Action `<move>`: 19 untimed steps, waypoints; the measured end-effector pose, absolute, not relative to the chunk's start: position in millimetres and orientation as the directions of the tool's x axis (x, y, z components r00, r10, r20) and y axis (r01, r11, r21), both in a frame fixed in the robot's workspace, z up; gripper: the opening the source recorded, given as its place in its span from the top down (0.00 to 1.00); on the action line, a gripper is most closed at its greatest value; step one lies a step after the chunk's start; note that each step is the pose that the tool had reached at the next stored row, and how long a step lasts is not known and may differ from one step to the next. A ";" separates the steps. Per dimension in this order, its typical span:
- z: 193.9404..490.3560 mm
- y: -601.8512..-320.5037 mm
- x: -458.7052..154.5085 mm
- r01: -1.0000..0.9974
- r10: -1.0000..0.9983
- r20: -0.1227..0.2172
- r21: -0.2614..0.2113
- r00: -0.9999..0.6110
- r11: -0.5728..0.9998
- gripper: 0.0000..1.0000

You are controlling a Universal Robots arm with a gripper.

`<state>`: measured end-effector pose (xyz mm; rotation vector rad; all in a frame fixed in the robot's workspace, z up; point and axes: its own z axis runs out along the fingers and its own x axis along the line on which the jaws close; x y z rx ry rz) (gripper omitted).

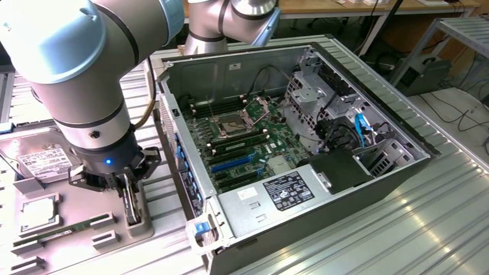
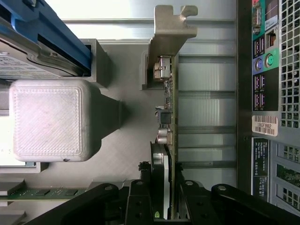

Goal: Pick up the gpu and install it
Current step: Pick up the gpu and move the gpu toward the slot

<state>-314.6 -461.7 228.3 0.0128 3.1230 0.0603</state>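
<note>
Wrist view: gripper clamps the edge-on gpu, its gripped end hidden. Exterior view, lower left: arm partly covers the hard drive beside the case.

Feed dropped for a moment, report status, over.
Gripper jaws shut on thin dark graphics card with round black fan and silvery bracket. Card on edge in grey stand. Open computer case alongside.

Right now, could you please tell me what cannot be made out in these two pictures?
- Fan face of the gpu: the wrist view sees the card edge-on; in the exterior view the gripper covers it.
- Label of the hard drive: print too small in the exterior view, and the arm hides part.
- Near corner of the computer case: cut off by the exterior view's lower edge.
</note>
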 end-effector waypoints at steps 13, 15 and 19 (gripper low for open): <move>235.0 -461.7 -314.6 0.008 0.009 -0.018 0.042 -1.000 0.999 0.72; 238.8 -461.7 -314.6 0.008 0.009 -0.018 0.042 -1.000 0.999 0.72; 244.2 -461.7 -314.6 0.008 0.009 -0.018 0.042 -1.000 0.999 0.72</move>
